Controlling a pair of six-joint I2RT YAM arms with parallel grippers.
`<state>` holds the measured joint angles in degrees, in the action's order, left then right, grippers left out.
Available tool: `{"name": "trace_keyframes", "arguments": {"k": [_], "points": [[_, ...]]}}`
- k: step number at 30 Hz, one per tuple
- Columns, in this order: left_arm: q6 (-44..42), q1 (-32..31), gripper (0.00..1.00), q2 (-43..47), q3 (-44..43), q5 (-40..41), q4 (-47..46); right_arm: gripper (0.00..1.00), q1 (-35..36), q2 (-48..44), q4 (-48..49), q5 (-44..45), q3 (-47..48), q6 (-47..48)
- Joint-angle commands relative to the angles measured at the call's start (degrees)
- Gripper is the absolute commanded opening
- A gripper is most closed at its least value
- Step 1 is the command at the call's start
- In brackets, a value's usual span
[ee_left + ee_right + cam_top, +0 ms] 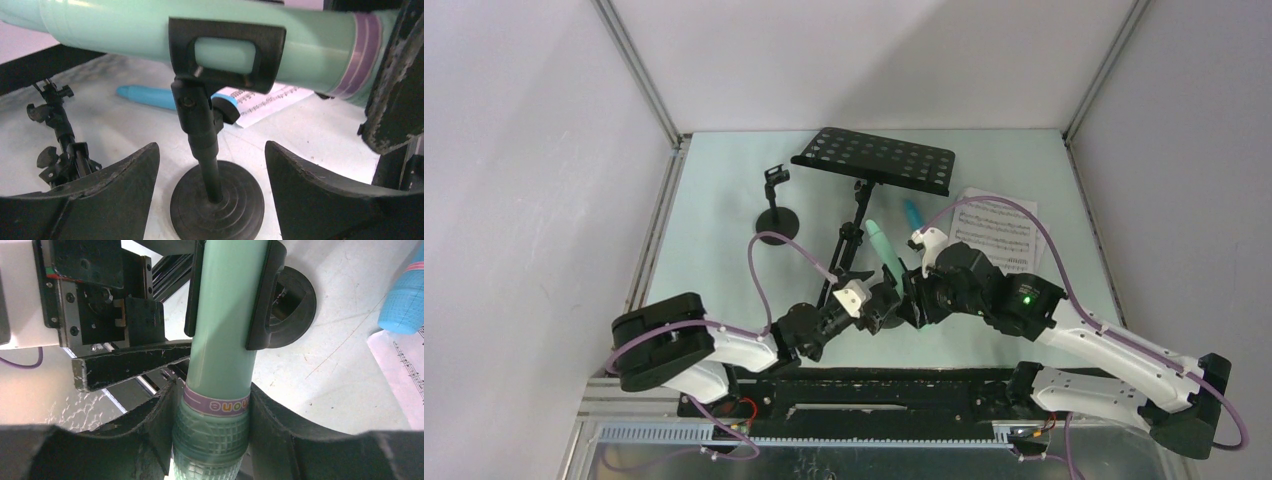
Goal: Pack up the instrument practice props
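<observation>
The right gripper [214, 395] is clamped on the mint mic [225, 315] at its grille end, just below the purple band. The mic's body lies seated in the clip of a holder [202, 125]. The left gripper [211, 150] has its fingers apart, one on each side of the holder's stem and well above the round base, apparently touching neither. The step in hand looks like freeing the mic from its clip. Next, the left fingers would need to close on the stem to pin the holder down, while the right draws the mic out along its own line. An unbraced holder would likely tip or drag. Room is tight on the left, where the legs of the rack [876, 160] stand just beside the left fingers. Beyond the holder lie the blue mic [150, 96] and the sheet [270, 97]. The table [310, 135] looks freer toward the right arm. A second holder [776, 215] stands well apart, far left.
</observation>
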<state>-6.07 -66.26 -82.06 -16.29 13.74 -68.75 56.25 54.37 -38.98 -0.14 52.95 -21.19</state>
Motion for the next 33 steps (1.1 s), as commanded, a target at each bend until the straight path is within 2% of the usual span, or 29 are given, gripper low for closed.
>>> {"name": "trace_keyframes", "arguments": {"k": [1,5,11,23,30,33], "points": [[0.24,-0.21,0.84,-1.64,-3.04,-0.27,-10.29,0.00,-0.09,-1.00,-1.14,-1.95,2.52,-1.00],[2.77,1.56,0.81,-1.38,-2.80,-6.16,-10.96,0.00,-0.09,-0.71,-1.49,-2.71,2.51,-0.91],[8.78,7.09,0.72,-1.16,-3.01,-15.47,-11.38,0.00,-0.09,-0.33,-1.64,-3.14,2.51,-0.88],[10.33,10.78,0.67,-5.60,-7.72,-26.96,-11.41,0.00,-0.05,-0.27,-2.19,-3.65,2.52,-0.71],[11.93,11.71,0.46,-7.57,-8.67,-29.22,-11.43,0.00,-0.09,-0.73,-2.78,-3.61,2.51,-0.77],[12.30,12.13,0.33,-7.38,-8.74,-29.12,-11.29,0.00,-0.09,-0.73,-2.84,-3.65,2.51,-0.81]]}}
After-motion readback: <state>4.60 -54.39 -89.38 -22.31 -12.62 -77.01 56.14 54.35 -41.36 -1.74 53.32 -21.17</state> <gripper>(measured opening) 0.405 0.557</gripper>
